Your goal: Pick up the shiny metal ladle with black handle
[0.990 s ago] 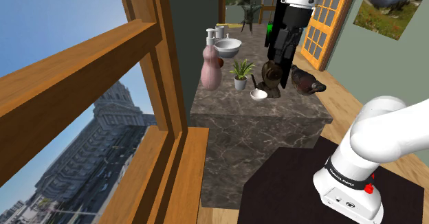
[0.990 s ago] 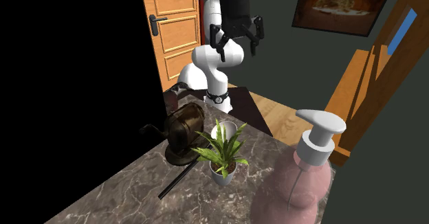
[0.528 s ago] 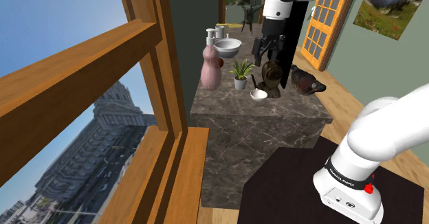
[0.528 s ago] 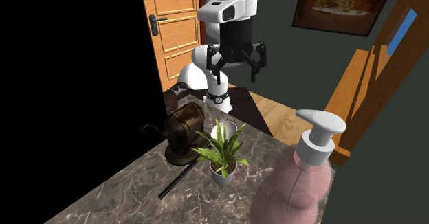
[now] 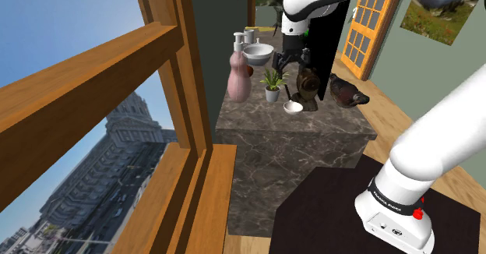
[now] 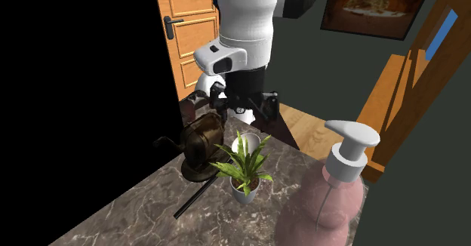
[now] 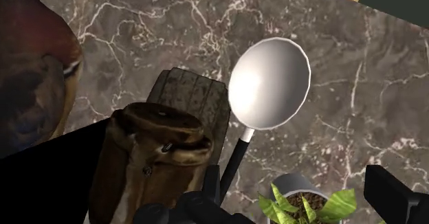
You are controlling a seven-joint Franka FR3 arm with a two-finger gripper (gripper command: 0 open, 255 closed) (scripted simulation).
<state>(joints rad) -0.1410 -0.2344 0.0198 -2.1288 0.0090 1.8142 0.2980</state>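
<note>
The ladle lies on the dark marble counter (image 5: 304, 132). Its shiny round bowl (image 7: 269, 83) faces up and its thin black handle (image 7: 234, 162) runs back toward the potted plant. In the shoulder view the ladle (image 5: 293, 107) sits near the counter's front, between the plant and a brown grinder-like object. In the second exterior view its bowl (image 6: 250, 141) peeks out behind the plant. My gripper (image 5: 292, 58) hangs open above it, touching nothing. It also appears from the front (image 6: 244, 103) and along the hand (image 7: 302, 198), with the ladle's handle beside one finger (image 7: 212, 183).
Close by the ladle stand a brown grinder-like object (image 5: 309, 84), a small potted plant (image 5: 273, 81) and a pink soap dispenser (image 5: 238, 75). A white bowl (image 5: 258, 52) sits further back and a dark bird-like figure (image 5: 346, 90) at the counter's right. A wooden window frame (image 5: 167, 65) borders the left.
The arm has swung down and toward the shoulder view's left, bringing the open gripper from high up to just above the ladle and plant. The objects on the counter have not moved.
</note>
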